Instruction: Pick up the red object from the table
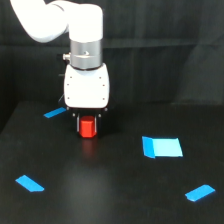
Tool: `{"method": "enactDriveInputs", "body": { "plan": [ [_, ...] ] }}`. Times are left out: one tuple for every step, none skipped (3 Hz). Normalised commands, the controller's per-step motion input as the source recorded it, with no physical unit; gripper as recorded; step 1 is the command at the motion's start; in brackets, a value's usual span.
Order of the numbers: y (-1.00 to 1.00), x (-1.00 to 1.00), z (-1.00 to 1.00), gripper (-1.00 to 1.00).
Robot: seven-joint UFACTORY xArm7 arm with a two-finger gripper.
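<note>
My white shell (pixel 86 90) looks like smooth glossy plastic under a brushed-metal collar (pixel 85 53); the red object (pixel 88 127) seems smooth, and the table (pixel 110 190) is matte black.

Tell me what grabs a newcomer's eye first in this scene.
The red object stands out most, a small bright block directly under the white pincer, left of centre. It looks to sit between the fingers, though the grip itself is too blurred to judge. Next come the blue patches on the black table; the largest blue patch lies toward the exterior view's right.

One red object (pixel 88 127) (four blue patches (pixel 161 147))
</note>
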Motion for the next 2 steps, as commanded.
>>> {"method": "enactDriveInputs", "body": {
  "plan": [
    [-0.29,-0.06,1.00,-0.92],
    [-0.19,0.04,1.00,-0.94]
  ]
}}
